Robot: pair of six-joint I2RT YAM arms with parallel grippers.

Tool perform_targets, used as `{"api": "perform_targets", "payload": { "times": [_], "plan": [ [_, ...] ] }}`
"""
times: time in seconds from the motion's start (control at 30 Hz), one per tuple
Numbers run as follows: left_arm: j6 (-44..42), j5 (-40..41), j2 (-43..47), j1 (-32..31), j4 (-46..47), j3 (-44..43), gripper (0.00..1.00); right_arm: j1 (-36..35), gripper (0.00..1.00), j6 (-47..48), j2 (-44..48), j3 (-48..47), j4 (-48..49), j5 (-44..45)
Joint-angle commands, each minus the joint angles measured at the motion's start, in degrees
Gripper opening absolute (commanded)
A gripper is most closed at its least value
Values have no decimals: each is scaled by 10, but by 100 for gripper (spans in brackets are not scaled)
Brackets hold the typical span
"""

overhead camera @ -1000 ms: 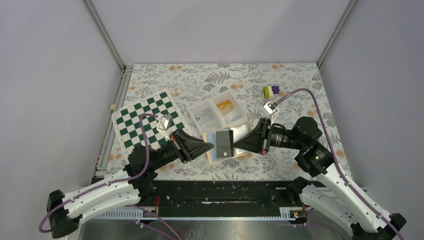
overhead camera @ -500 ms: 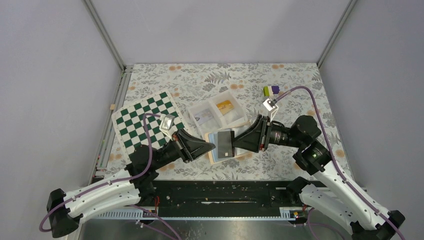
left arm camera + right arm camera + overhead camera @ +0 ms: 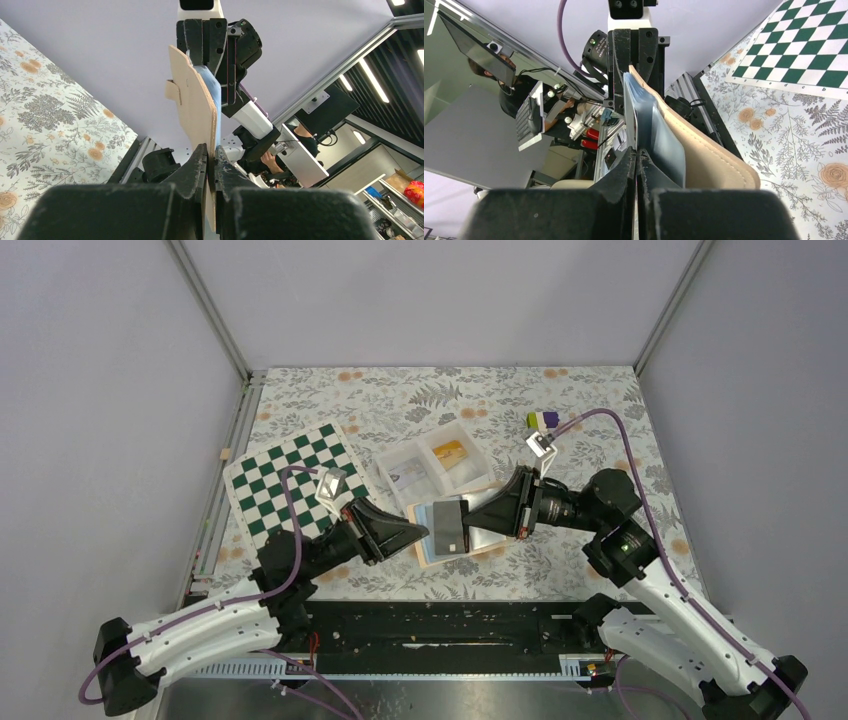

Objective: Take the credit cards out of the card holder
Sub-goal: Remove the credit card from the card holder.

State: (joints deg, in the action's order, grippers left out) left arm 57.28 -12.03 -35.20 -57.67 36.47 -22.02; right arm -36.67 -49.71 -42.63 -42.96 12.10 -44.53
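The card holder (image 3: 485, 502) is raised off the table between both arms, blue panels up with a tan border. My left gripper (image 3: 424, 533) is shut on its left edge. The left wrist view shows the tan holder (image 3: 192, 105) edge-on between my left gripper (image 3: 211, 156) fingers. My right gripper (image 3: 467, 524) is shut on a thin credit card (image 3: 451, 526), which looks dark from above and lies over the holder. In the right wrist view my right gripper (image 3: 636, 156) pinches the card's edge (image 3: 629, 107) beside the blue panel (image 3: 666, 145) and tan cover (image 3: 709, 160).
A white two-compartment tray (image 3: 420, 453) stands just behind the holder, with a pale card (image 3: 408, 476) in one compartment and an orange one (image 3: 449, 451) in the other. A green-and-white chequered board (image 3: 290, 480) lies at the left. A purple-green block (image 3: 543, 421) sits at the back right.
My right wrist has shifted slightly left and away from me, still shut on the card. The left gripper and holder have barely moved.
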Motion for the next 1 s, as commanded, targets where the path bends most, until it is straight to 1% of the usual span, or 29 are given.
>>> {"api": "perform_targets", "payload": {
  "times": [0.0,0.13,0.27,0.3,0.4,0.47,0.67,0.83,0.93,0.97],
  "plan": [
    [7,-9,6,4,41,-11,0,1,0,5,9,0,45,-3],
    [8,-3,17,9,23,-9,0,11,0,13,13,-2,37,-5],
    [5,6,33,16,-6,-6,0,32,0,35,18,-10,0,-4],
    [3,12,37,18,-24,-8,0,39,0,51,21,-12,-20,1],
    [-8,47,47,30,-116,-26,0,67,0,99,33,-14,-82,26],
    [-12,55,50,41,-156,-33,0,88,0,101,40,-7,-91,22],
    [8,16,48,87,-142,-15,0,126,0,92,48,0,-93,11],
    [43,-25,42,117,-81,14,0,147,0,94,43,-8,-103,3],
    [40,-32,47,124,-86,22,0,166,0,97,46,-17,-117,19],
    [36,-32,50,126,-95,23,0,171,0,100,46,-21,-138,32]
  ]
}}
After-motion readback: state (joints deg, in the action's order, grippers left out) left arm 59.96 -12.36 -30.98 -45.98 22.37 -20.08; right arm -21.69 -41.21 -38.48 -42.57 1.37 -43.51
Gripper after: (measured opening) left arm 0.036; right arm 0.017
